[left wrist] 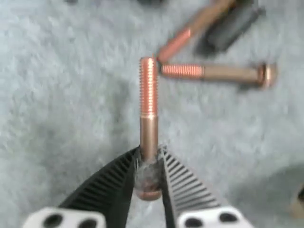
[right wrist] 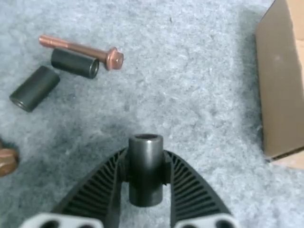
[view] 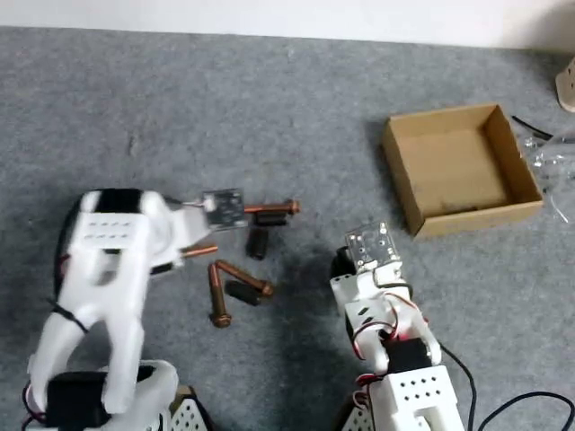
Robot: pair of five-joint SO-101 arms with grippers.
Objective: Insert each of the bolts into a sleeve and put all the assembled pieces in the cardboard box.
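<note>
My left gripper [left wrist: 148, 176] is shut on the head end of a copper bolt [left wrist: 148, 109], whose threaded tip points toward two more bolts [left wrist: 216, 72] lying in a V. In the high view this held bolt [view: 202, 250] sticks out from under the left arm. My right gripper [right wrist: 146, 173] is shut on a black sleeve [right wrist: 146, 161], held just above the carpet. Beyond it lie a bolt [right wrist: 80, 49] and two loose sleeves [right wrist: 75, 62] [right wrist: 34, 88]. The cardboard box [view: 476, 218] stands open at the right.
A third loose sleeve [view: 243, 292] lies between the V-shaped bolts [view: 220, 292]. Clear plastic bags and a black cable [view: 548, 153] lie right of the box. A pale wooden object [view: 566, 85] sits at the far right edge. Grey carpet covers the table.
</note>
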